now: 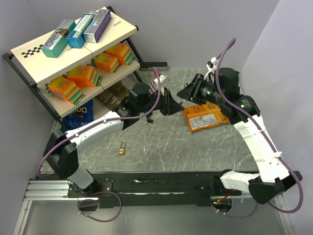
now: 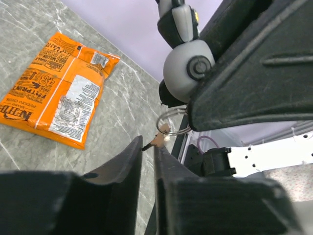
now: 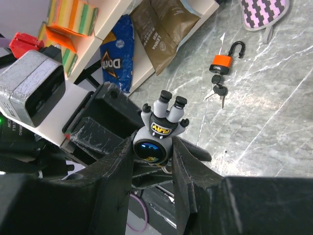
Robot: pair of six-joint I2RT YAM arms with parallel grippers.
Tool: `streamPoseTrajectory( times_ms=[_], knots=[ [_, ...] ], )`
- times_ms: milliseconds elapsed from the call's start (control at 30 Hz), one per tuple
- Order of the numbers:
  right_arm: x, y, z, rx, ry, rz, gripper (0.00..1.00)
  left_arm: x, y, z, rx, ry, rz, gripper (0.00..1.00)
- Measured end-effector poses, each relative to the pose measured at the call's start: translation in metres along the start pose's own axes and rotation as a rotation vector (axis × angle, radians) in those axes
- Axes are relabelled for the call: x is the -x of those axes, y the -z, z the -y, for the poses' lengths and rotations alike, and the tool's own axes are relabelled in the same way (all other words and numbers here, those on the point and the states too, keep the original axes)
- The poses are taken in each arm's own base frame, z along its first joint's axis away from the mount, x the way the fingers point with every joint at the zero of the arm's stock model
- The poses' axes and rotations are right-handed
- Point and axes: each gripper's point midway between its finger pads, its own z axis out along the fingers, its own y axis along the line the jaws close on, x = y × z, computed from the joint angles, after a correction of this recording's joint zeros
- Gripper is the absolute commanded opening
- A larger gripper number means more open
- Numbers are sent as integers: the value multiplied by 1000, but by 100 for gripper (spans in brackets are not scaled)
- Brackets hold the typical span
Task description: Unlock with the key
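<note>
My right gripper [image 3: 152, 144] is shut on a grey astronaut keychain figure [image 3: 159, 128]. That figure also shows in the left wrist view [image 2: 188, 63], with a metal ring [image 2: 168, 120] hanging from it. My left gripper [image 2: 148, 147] is shut on a small key [image 2: 160, 140] that hangs on this ring. In the top view both grippers, left [image 1: 168, 104] and right [image 1: 185, 94], meet above the table's middle. A brass padlock [image 1: 122, 147] lies on the table in front of the left arm. An orange padlock [image 3: 222, 61] with an open shackle lies by black-headed keys [image 3: 218, 91].
An orange snack bag [image 1: 205, 117] lies flat under the right arm. A shelf rack [image 1: 73, 54] with boxes, sponges and snack bags stands at the back left. A zigzag-patterned item [image 3: 264, 12] lies near the rack. The wall is close behind.
</note>
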Motion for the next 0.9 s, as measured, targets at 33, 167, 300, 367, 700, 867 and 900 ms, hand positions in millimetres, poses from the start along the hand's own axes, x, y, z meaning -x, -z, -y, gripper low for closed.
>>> streamPoseTrajectory(
  times_ms=[33, 167, 300, 367, 700, 867, 900],
  knots=[
    [0, 0, 0, -1, -2, 1, 0, 0, 0, 0, -1, -2, 0, 12],
    [1, 0, 1, -4, -8, 1, 0, 0, 0, 1, -7, -5, 2, 1],
    [2, 0, 4, -10, -12, 6, 0, 0, 0, 2, -11, -9, 1, 1],
    [2, -1, 7, -17, -15, 6, 0, 0, 0, 3, -13, -11, -2, 1],
    [-29, -17, 44, -36, 41, -93, 27, -19, 13, 16, -67, -55, -164, 1],
    [-41, -17, 40, 38, 139, -150, 57, -38, 30, 27, -105, -42, -267, 1],
    [-44, -18, 40, 53, 155, -160, 61, -42, 32, 27, -110, -38, -284, 1]
  ],
)
